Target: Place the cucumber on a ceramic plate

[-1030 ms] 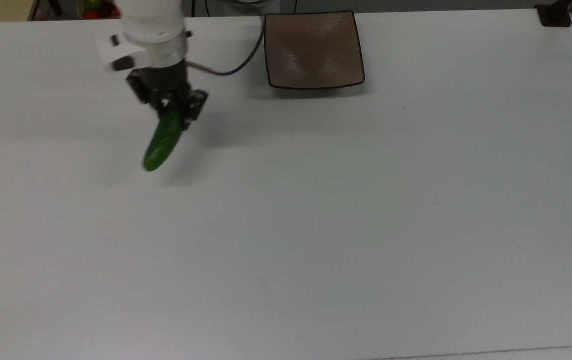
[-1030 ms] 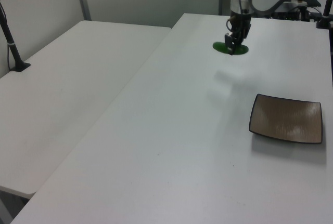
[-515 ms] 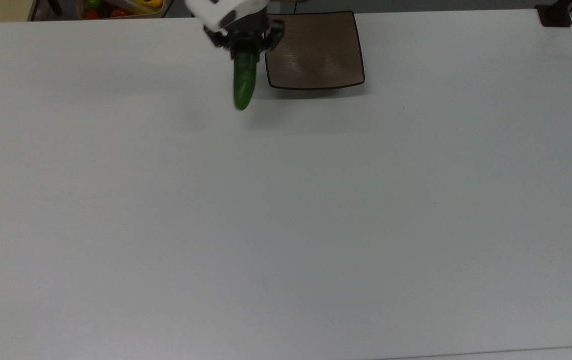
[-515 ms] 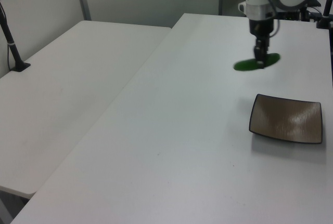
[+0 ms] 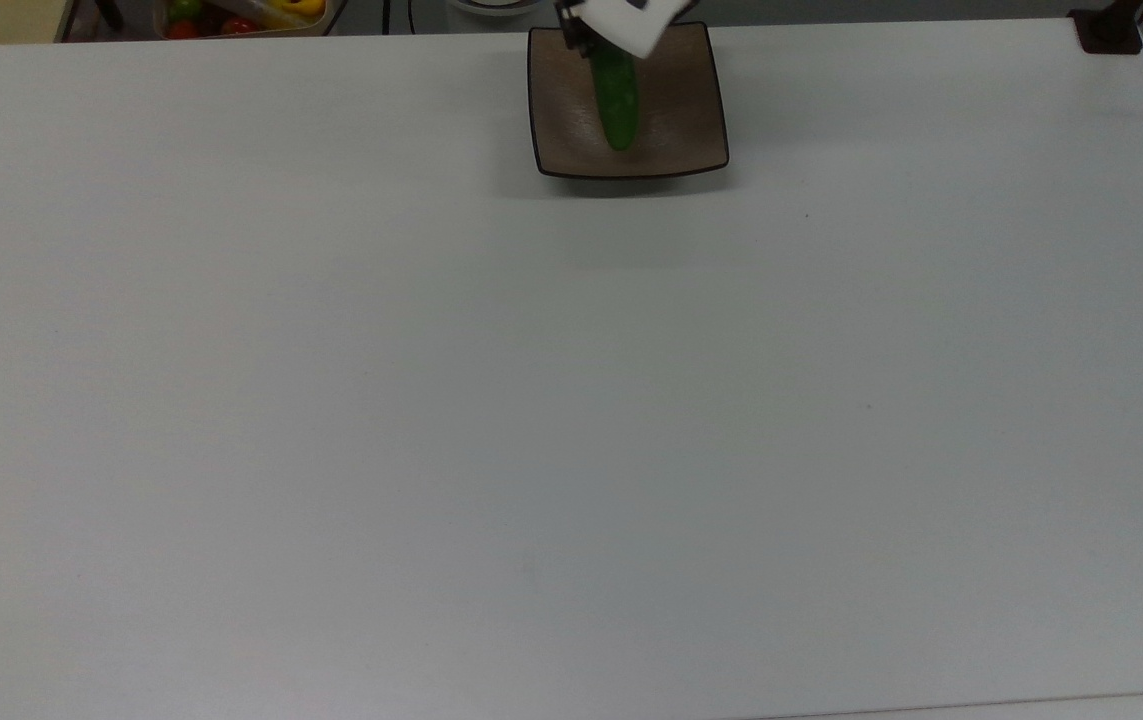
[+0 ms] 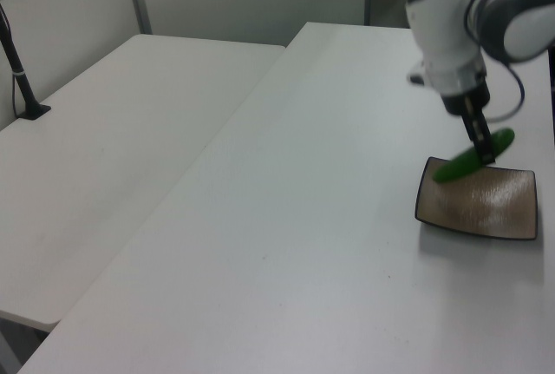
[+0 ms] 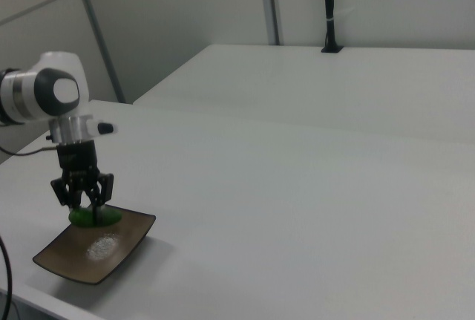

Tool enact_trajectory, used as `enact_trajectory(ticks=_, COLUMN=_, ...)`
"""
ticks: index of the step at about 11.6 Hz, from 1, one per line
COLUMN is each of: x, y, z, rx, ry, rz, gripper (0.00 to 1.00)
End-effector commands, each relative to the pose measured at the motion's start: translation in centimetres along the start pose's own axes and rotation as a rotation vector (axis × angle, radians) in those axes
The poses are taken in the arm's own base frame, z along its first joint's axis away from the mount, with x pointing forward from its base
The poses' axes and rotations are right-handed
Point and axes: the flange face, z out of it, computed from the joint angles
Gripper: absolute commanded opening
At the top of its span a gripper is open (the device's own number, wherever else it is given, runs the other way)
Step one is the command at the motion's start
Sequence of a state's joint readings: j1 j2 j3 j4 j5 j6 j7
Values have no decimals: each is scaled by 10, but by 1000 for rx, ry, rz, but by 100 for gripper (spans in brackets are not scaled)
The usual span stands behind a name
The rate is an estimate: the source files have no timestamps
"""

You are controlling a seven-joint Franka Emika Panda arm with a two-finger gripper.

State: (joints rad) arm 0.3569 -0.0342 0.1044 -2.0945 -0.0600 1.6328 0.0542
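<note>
My cucumber [image 5: 617,100] is small, dark green and slightly curved, with a rounded free end. It hangs over my ceramic plate [image 5: 691,140], pinched near its middle, its length running toward the top view's bottom. In the left view the cucumber [image 6: 473,156] tilts, one end above the plate's [image 6: 503,213] far edge. The plate is square, brown and glossy, with a thin black rim, and sits flat by the table's far edge in the top view.

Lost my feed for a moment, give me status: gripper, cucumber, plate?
Gripper shut on cucumber. Cucumber over ceramic plate, not released; contact with plate unclear. Nothing else on the plate.
</note>
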Motion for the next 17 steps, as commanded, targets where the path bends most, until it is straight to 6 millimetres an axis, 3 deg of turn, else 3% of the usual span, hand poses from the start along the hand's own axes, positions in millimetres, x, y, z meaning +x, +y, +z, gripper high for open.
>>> enact_trajectory(ticks=1, x=21, y=-7, z=28, rx=13, ry=-77, rz=-11, gripper=71)
enact_trajectory(ticks=2, x=22, y=-6, z=26, rx=11, ry=-72, rz=3, gripper=89)
enact_trajectory(ticks=3, x=23, y=-4, z=18, rx=14, ry=-56, rz=10, gripper=100)
enact_trajectory(ticks=6, x=24, y=12, z=-10, rx=27, ry=-3, rz=44, gripper=100)
enact_trajectory(ticks=7, x=25, y=26, z=-26, rx=37, ry=46, rz=111, gripper=100)
enact_trajectory(ticks=8, x=31, y=47, z=-54, rx=59, ry=147, rz=196, gripper=100)
enact_trajectory(ticks=11, x=44, y=117, z=-110, rx=118, ry=433, rz=370, gripper=100)
enact_trajectory(ticks=13, x=44, y=147, z=-120, rx=133, ry=530, rz=426, gripper=100)
enact_trajectory(ticks=16, x=35, y=171, z=-132, rx=174, ry=568, rz=465, gripper=100)
enact_trajectory(ticks=17, x=30, y=177, z=-127, rx=159, ry=519, rz=461, gripper=100)
